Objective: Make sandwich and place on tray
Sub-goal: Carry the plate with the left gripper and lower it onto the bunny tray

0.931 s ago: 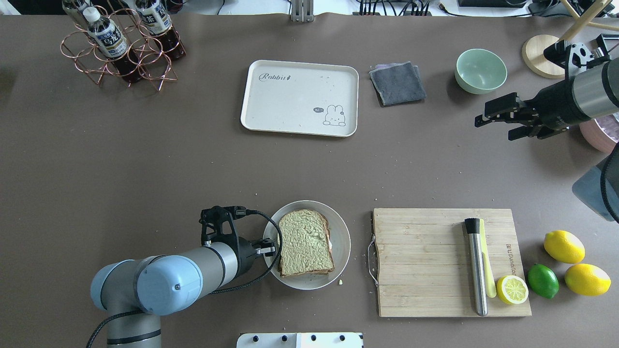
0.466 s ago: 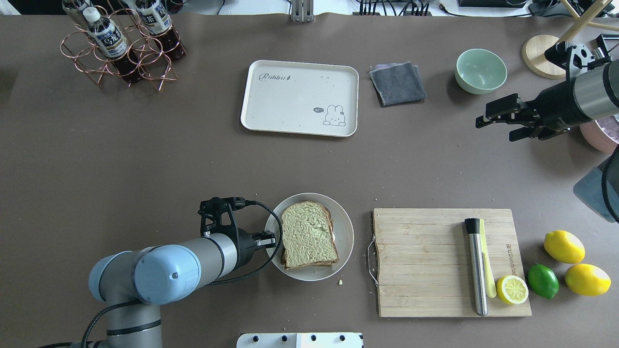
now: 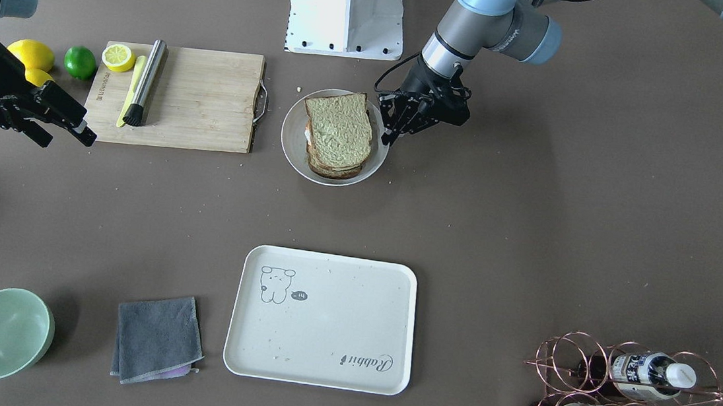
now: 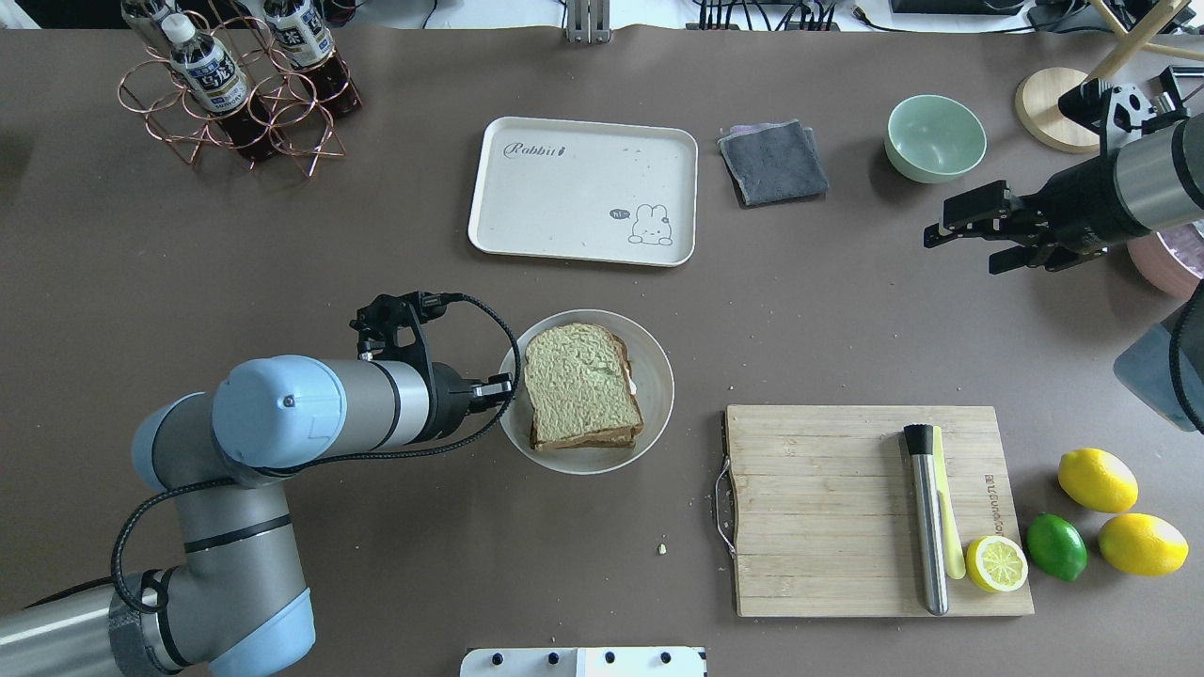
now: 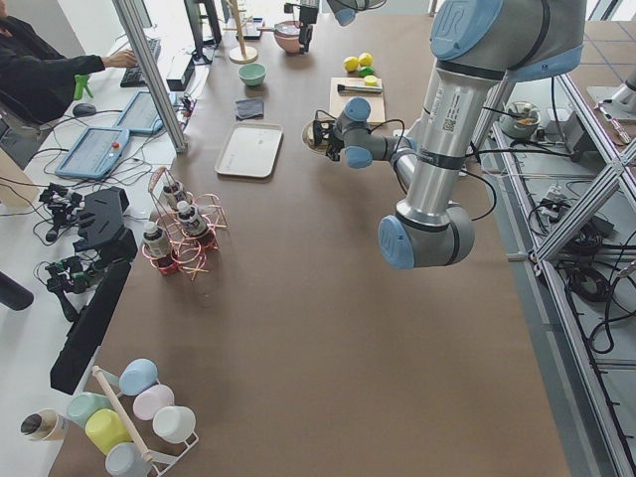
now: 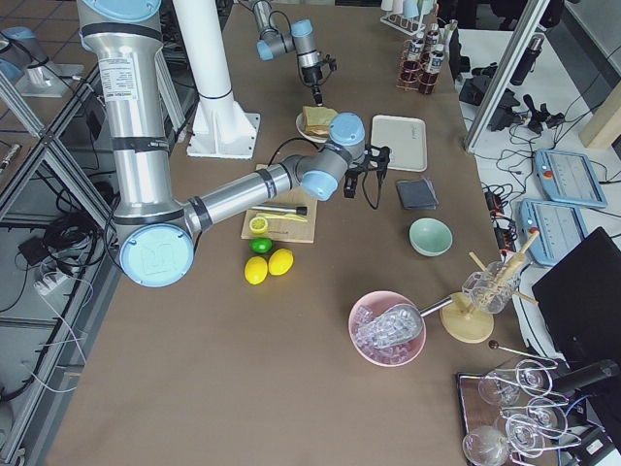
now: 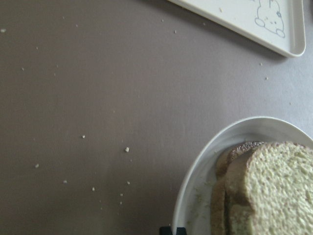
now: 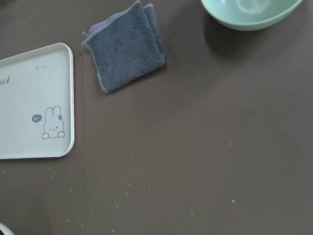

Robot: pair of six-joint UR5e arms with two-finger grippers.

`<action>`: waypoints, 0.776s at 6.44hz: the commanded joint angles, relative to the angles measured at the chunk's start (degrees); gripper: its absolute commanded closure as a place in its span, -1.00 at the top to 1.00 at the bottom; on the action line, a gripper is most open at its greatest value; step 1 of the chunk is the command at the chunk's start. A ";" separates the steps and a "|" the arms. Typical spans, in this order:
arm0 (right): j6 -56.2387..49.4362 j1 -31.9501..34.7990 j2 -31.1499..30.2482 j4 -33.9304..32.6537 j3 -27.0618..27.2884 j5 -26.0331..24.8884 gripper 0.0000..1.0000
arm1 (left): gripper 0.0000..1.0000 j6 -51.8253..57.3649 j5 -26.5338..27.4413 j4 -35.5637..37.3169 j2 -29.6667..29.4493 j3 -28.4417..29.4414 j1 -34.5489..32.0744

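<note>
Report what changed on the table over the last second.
The left gripper, jaws on the rim of the plate, moved it with the sandwich away from the robot, toward the tray. The right gripper, tray and cutting board stayed put.

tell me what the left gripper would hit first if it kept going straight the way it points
The left gripper is at the rim of the plate, pointing mostly down. Going straight on, it would probably meet the plate itself first, though its height over the plate is hard to judge.

sandwich (image 4: 581, 384) on plate (image 4: 657, 374) | tray (image 4: 564, 202) beyond | cutting board (image 4: 818, 508) right
</note>
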 commanded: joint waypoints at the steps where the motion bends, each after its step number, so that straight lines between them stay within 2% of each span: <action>1: 0.20 0.00 0.04 0.00 0.09 -0.09 0.99 | -1.00 -10.76 -0.44 2.82 -5.43 3.79 -4.27; 4: 0.20 -0.09 -0.05 0.00 -0.09 -0.09 0.99 | -1.00 -18.56 2.99 -0.58 -16.94 20.11 -9.18; 5: 0.11 -0.09 -0.05 0.00 -0.17 -0.17 0.99 | -1.00 -18.39 3.08 -4.70 -20.89 28.69 -10.86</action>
